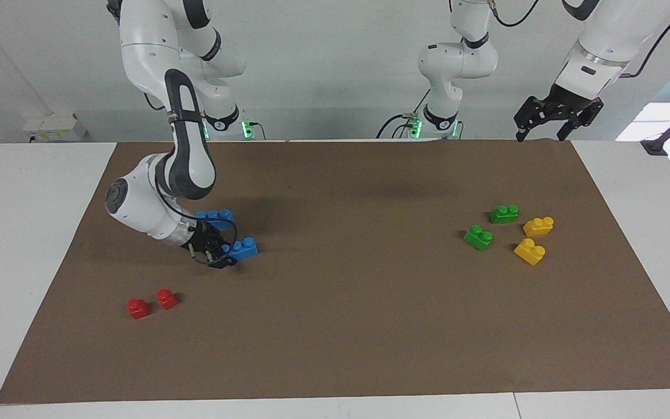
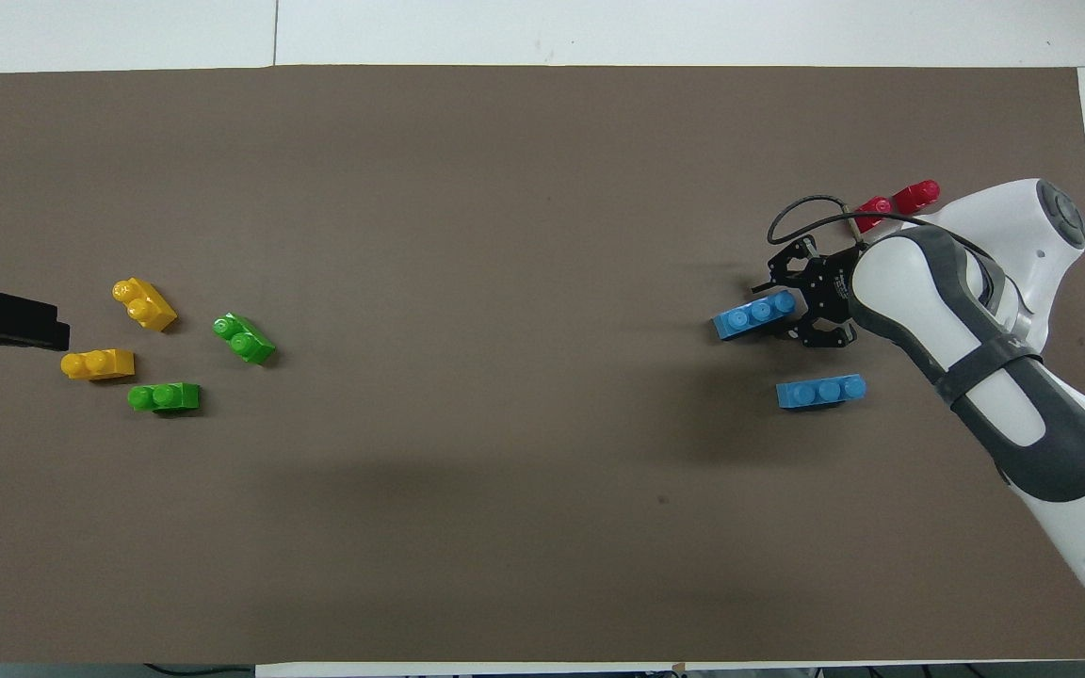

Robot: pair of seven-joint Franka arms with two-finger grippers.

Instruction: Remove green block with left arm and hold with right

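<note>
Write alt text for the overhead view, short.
The right gripper is down at a blue brick at the right arm's end of the brown mat, a second blue brick nearer the robots. At the left arm's end, two green blocks and two yellow bricks lie untouched beside the open left gripper.

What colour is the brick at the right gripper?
Blue. The three-stud brick at the right gripper shows best in the overhead view.
</note>
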